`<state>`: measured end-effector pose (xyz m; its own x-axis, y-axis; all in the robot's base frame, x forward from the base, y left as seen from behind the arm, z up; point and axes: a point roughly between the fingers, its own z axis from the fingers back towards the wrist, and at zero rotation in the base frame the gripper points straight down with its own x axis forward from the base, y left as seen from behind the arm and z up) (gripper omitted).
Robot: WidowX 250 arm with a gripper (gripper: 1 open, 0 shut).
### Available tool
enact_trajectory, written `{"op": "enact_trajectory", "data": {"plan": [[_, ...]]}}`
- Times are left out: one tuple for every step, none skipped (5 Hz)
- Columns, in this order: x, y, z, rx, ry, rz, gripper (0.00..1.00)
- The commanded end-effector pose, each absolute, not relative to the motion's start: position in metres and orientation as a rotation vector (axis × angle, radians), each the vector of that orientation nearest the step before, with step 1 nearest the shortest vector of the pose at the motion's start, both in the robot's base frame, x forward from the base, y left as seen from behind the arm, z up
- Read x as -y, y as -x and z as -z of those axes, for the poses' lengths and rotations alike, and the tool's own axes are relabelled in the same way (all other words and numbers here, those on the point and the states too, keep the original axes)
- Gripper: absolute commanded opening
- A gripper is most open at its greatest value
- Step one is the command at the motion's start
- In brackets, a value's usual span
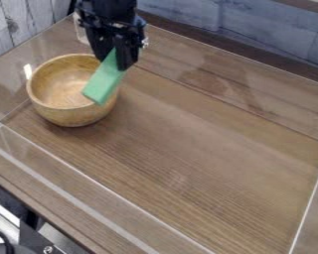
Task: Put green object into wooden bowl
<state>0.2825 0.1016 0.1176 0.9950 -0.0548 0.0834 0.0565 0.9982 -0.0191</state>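
The single camera view looks down at a slant onto the wooden tabletop (202,149) from above one side — high enough that the wood fills most of the frame. It faces across the surface toward the pale grey-blue wood along the top edge. The view stands back far enough to take in the whole round wooden bowl (63,107) at the left of the frame, its hollow seen from above, and the robot gripper (110,58) at upper left. The table's edges run slanted — one down the right side, another toward lower left.
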Motion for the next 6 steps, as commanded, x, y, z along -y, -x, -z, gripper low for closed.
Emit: {"op": "enact_trajectory", "data": {"plan": [[-0.098, -0.295, -0.133, 0.147, 0.005, 0.085, 0.00], [-0.090, -0.299, -0.131, 0.150, 0.008, 0.119, 0.00], [-0.089, -0.296, -0.128, 0.151, 0.008, 0.137, 0.00], [-0.089, -0.291, -0.125, 0.152, 0.007, 0.148, 0.00], [-0.092, -0.287, -0.123, 0.153, 0.003, 0.171, 0.00], [-0.107, -0.279, -0.117, 0.144, -0.007, 0.094, 0.00]]}}
